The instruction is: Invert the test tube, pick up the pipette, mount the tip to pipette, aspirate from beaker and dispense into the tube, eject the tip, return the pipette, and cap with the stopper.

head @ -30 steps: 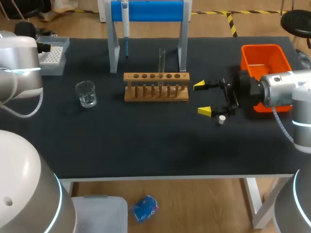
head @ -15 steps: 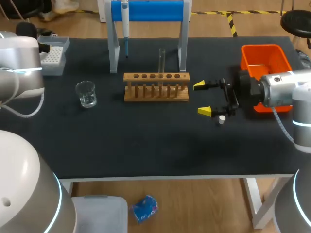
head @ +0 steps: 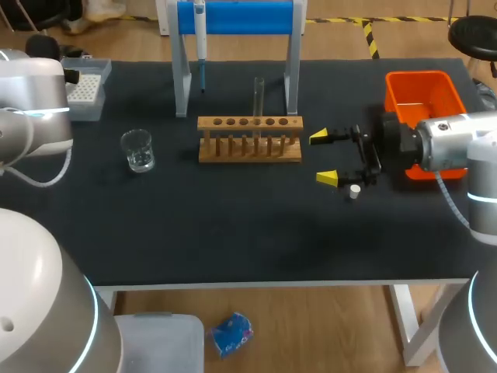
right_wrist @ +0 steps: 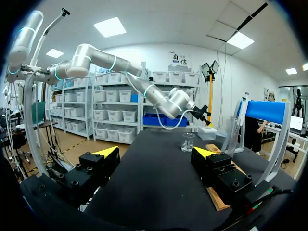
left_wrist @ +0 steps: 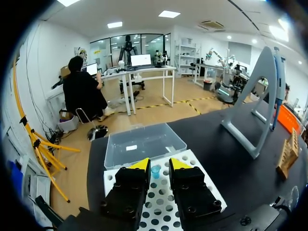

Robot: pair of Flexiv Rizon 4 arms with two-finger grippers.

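Slightly rightward edges the left arm (head: pixel 35 101); the left gripper (left_wrist: pixel 160 164) hovers narrowly parted over the tip box (left_wrist: pixel 207 178). The right gripper (head: pixel 326 158) gapes wide right of the rack (head: pixel 249 148).

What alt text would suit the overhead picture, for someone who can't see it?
A wooden rack with one upright glass tube stands mid-table, the right arm's open pincer beside it. A beaker sits left of it; a pipette hangs on a blue stand behind.

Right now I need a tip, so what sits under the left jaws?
A white rack of holes, with one blue tip showing in the narrow gap between the left jaws. Whatever lies directly beneath them is covered.
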